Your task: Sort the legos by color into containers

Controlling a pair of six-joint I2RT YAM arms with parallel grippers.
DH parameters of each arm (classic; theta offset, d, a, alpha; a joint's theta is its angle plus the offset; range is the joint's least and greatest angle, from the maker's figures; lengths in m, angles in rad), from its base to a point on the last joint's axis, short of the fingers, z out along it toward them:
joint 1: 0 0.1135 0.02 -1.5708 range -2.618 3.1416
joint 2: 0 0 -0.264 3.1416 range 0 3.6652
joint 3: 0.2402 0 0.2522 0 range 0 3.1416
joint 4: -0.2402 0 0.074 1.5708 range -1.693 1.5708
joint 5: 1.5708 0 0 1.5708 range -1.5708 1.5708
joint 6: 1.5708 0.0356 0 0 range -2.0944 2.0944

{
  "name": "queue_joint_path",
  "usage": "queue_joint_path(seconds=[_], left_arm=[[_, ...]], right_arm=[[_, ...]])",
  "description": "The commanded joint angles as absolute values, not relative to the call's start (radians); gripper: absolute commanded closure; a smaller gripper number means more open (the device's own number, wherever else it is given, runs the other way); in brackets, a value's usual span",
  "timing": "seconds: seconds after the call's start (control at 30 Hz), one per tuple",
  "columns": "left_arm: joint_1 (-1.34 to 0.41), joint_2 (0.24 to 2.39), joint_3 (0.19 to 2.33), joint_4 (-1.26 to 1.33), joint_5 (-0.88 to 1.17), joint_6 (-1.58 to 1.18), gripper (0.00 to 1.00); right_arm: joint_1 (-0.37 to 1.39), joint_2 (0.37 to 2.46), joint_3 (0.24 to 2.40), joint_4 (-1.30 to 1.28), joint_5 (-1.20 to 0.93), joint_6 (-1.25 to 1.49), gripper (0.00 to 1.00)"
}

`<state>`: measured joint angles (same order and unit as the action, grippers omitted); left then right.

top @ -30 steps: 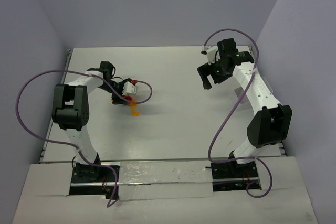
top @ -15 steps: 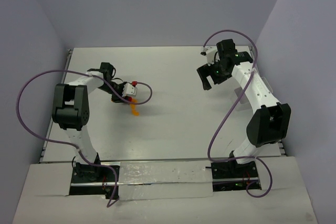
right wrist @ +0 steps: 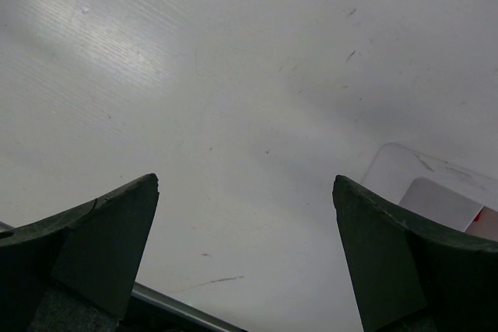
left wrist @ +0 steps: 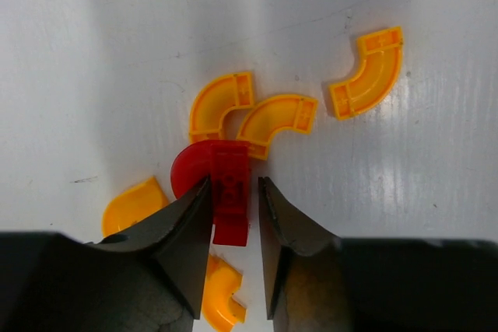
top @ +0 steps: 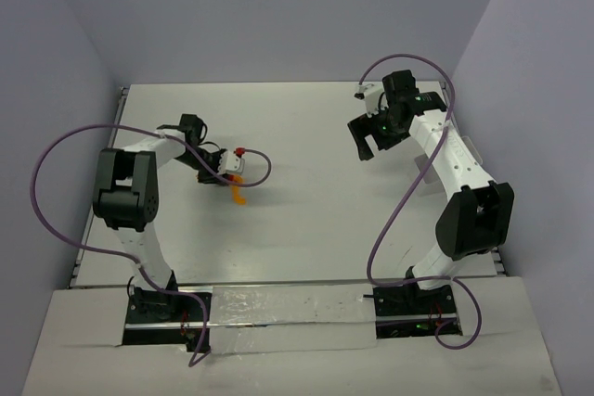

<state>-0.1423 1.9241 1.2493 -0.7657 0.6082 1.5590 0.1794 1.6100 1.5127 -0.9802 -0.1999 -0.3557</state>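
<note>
Top external: fixed, high above and behind the arm bases, facing down and forward. It takes in the whole table (top: 306, 229) from near edge to far edge, from a distance, so small parts are barely resolved. Left wrist: very near the surface, looking straight down past the left gripper (left wrist: 233, 183) at a red lego (left wrist: 231, 219) and orange curved legos (left wrist: 366, 75); it shares this left-centre patch with the top view. Right wrist: higher and tilted, looking past the right gripper (right wrist: 246, 183) over the table's far right part, with a container (right wrist: 405, 169) at the lower right margin.

white table (top: 306, 220) with scattered legos (left wrist: 366, 75)
</note>
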Motion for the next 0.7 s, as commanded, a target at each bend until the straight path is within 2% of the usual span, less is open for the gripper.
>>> queue_joint_path(seconds=[0.0, 0.03, 0.27, 0.5, 0.67], left_arm=[[-0.163, 1.908, 1.221, -0.719, 0.569, 1.534, 0.67], [-0.163, 1.908, 1.220, -0.718, 0.571, 1.526, 0.68], [-0.198, 1.837, 1.241, -0.713, 0.613, 1.445, 0.98], [-0.313, 1.611, 1.200, -0.606, 0.630, 1.273, 1.00], [-0.480, 1.479, 1.147, -0.558, 0.503, 1.143, 1.00]], right_arm=[[0.184, 1.600, 1.519, -0.956, -0.210, -0.344, 0.00], [0.184, 1.599, 1.519, -0.956, -0.211, -0.344, 0.00], [0.186, 1.568, 1.520, -0.936, -0.291, -0.295, 0.01], [0.185, 1.480, 1.462, -0.838, -0.582, -0.158, 0.02], [0.184, 1.436, 1.342, -0.703, -0.847, -0.009, 0.02]])
